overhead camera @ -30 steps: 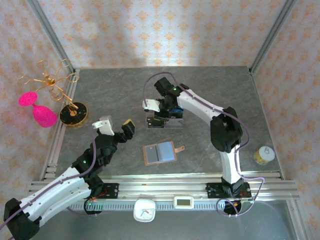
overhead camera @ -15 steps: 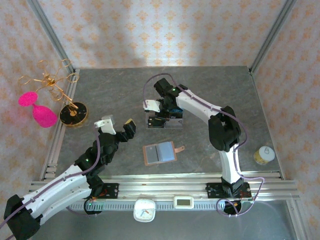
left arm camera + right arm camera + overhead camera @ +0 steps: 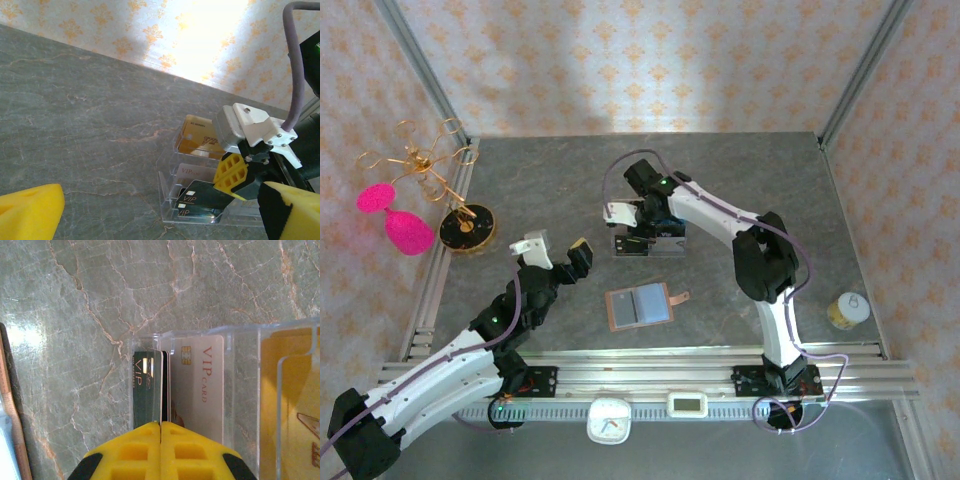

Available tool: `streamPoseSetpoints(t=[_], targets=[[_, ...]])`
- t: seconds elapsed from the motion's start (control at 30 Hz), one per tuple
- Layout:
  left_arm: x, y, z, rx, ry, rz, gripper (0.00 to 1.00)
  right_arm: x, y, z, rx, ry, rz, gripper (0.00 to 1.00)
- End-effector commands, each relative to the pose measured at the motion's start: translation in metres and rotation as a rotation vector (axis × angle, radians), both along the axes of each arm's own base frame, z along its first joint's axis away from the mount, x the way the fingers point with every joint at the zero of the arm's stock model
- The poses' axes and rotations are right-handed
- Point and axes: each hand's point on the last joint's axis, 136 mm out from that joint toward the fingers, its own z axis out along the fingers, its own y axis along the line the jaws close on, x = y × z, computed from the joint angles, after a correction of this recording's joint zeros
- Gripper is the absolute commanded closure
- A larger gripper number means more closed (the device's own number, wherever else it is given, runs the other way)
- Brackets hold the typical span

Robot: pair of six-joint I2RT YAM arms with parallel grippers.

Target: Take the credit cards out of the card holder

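Right gripper (image 3: 161, 426) has edged left over the clear acrylic tiered stand (image 3: 665, 248) in the last second, pads pinched on a dark green plastic credit card (image 3: 147, 385) standing in the front tier. The pinkish-tan leather card holder (image 3: 640, 306) lies open nearer the bases. Left gripper (image 3: 555, 253) hovers beside it, fingers apart (card looks ready for release; more may remain)

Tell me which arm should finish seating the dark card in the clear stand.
Right. The right gripper is shut on the dark card at the clear stand; the left gripper hangs open, apart.
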Motion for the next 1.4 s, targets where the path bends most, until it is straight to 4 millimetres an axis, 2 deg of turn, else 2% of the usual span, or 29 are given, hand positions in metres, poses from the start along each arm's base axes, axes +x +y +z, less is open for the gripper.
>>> streamPoseSetpoints(t=[0.0, 0.03, 0.1, 0.2, 0.33, 0.47, 0.57, 0.63, 0.73, 0.83, 0.93, 1.07, 1.2, 1.37], targets=[[0.001, 0.000, 0.002, -0.009, -0.020, -0.006, 0.01, 0.001, 0.000, -0.012, -0.031, -0.010, -0.008, 1.00], [0.001, 0.000, 0.002, -0.012, -0.020, -0.007, 0.01, 0.001, 0.000, -0.012, -0.032, -0.012, -0.009, 0.97], [0.001, -0.001, 0.001, -0.014, -0.018, -0.010, 0.01, 0.002, 0.002, -0.009, -0.023, -0.016, -0.011, 0.84], [0.000, -0.001, 0.000, -0.023, -0.017, -0.009, 0.01, 0.005, 0.008, 0.002, 0.009, -0.033, -0.027, 0.78], [-0.001, -0.001, 0.000, -0.058, -0.030, -0.012, 0.01, -0.001, 0.018, 0.020, 0.061, -0.023, -0.020, 0.71], [-0.003, -0.002, -0.002, -0.114, -0.036, -0.017, 0.01, -0.007, 0.030, 0.040, 0.119, -0.025, -0.045, 0.67], [-0.005, -0.003, -0.007, -0.160, -0.034, -0.019, 0.01, -0.013, 0.046, 0.061, 0.241, 0.029, -0.090, 0.66], [-0.007, -0.003, -0.012, -0.211, -0.027, -0.017, 0.01, -0.018, 0.059, 0.075, 0.349, 0.075, -0.149, 0.66], [-0.011, -0.004, -0.020, -0.247, -0.014, -0.031, 0.01, -0.025, 0.072, 0.084, 0.447, 0.123, -0.286, 0.65], [-0.016, -0.005, -0.028, -0.279, 0.010, -0.050, 0.01, -0.044, 0.072, 0.078, 0.504, 0.177, -0.424, 0.65], [-0.023, -0.005, -0.038, -0.294, 0.047, -0.061, 0.01, -0.061, 0.057, 0.067, 0.536, 0.211, -0.602, 0.65], [-0.031, -0.003, -0.050, -0.311, 0.086, -0.073, 0.02, -0.093, 0.032, 0.028, 0.466, 0.258, -0.772, 0.64], [-0.038, -0.004, -0.059, -0.350, 0.111, -0.091, 0.02, -0.127, 0.020, -0.004, 0.345, 0.213, -0.830, 0.63], [-0.041, -0.007, -0.069, -0.377, 0.138, -0.105, 0.04, -0.158, 0.028, -0.030, 0.268, 0.243, -0.814, 0.63]])
